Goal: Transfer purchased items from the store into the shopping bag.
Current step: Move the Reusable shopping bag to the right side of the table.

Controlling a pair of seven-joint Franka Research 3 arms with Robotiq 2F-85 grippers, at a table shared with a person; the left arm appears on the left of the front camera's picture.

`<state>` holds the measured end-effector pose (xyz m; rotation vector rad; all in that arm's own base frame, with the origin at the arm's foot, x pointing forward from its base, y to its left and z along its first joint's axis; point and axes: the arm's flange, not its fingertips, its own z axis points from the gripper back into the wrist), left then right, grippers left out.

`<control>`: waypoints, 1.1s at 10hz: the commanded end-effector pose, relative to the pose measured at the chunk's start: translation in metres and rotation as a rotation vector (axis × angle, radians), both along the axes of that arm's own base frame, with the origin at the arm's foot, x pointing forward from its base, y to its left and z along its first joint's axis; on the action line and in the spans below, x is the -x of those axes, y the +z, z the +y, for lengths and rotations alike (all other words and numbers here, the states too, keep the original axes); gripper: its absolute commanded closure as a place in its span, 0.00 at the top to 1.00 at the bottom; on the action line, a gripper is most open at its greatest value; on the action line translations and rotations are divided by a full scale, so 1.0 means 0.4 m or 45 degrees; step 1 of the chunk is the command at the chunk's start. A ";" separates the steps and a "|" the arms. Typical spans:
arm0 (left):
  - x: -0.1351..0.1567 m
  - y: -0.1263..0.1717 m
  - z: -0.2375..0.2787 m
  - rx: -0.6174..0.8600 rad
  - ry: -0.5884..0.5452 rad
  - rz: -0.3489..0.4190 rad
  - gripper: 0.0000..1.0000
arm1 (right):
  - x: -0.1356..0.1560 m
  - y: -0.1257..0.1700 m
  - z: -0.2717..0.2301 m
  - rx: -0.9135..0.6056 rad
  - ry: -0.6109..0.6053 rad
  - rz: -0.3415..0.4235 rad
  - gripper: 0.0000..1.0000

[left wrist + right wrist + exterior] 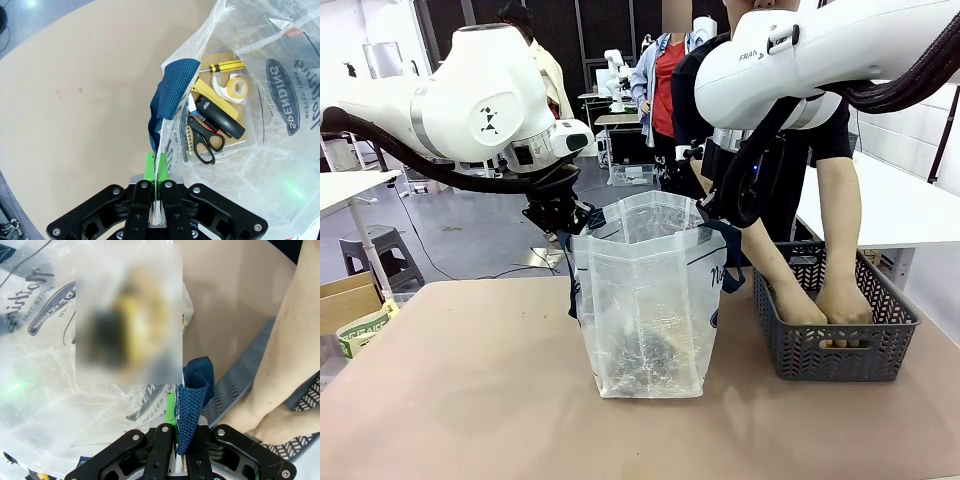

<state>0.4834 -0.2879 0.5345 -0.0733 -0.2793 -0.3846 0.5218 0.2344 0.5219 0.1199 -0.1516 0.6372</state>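
**Two claws clamped on the rim of the shopping bag; a person's hands in the store basket**

Front view: the left claw (558, 218) sits at about 10 o'clock of the mouth of the shopping bag (650, 310), closed on the bag's rim. The bag stands upright at the middle of the bench (470, 390), its mouth spread open. The right claw (710, 212) is at about 2 o'clock of the mouth, closed on the opposite rim by a navy strap handle (728, 262). The store basket (835, 352) stands just beside the bag at its 3 o'clock. Both of the person's hands (802, 306) are lowered inside it.

Left wrist view: the left claw (157, 176) pinches the translucent rim between its green pads (150, 166). A navy strap handle (176, 86) hangs at 12 o'clock of the claw. On the bag's floor lie black-handled scissors (205, 141), a black oblong tool (220, 117), a roll of tape (235, 88) and a yellow-handled screwdriver (225, 65).

Right wrist view: the right claw (177, 427) is shut on the navy strap (192, 407) and the bag's edge. The person's forearm (285, 355) crosses at 3 o'clock over the basket (240, 385).
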 end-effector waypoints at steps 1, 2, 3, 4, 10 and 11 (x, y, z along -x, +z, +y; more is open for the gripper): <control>0.000 0.000 0.000 0.000 0.001 0.000 0.00 | -0.001 0.001 0.000 0.000 0.001 -0.002 0.00; 0.000 0.000 0.000 0.000 0.001 0.000 0.00 | -0.001 0.001 0.000 0.000 0.001 -0.002 0.00; 0.000 0.000 0.000 0.000 0.001 0.000 0.00 | -0.001 0.001 0.000 0.000 0.001 -0.002 0.00; 0.000 0.000 0.000 0.000 0.001 0.000 0.00 | -0.001 0.001 0.000 0.000 0.001 -0.002 0.00; 0.000 0.000 0.000 0.000 0.001 0.000 0.00 | -0.001 0.001 0.000 0.000 0.001 -0.002 0.00; 0.000 0.000 0.000 0.000 0.001 0.000 0.00 | -0.001 0.001 0.000 0.000 0.001 -0.002 0.00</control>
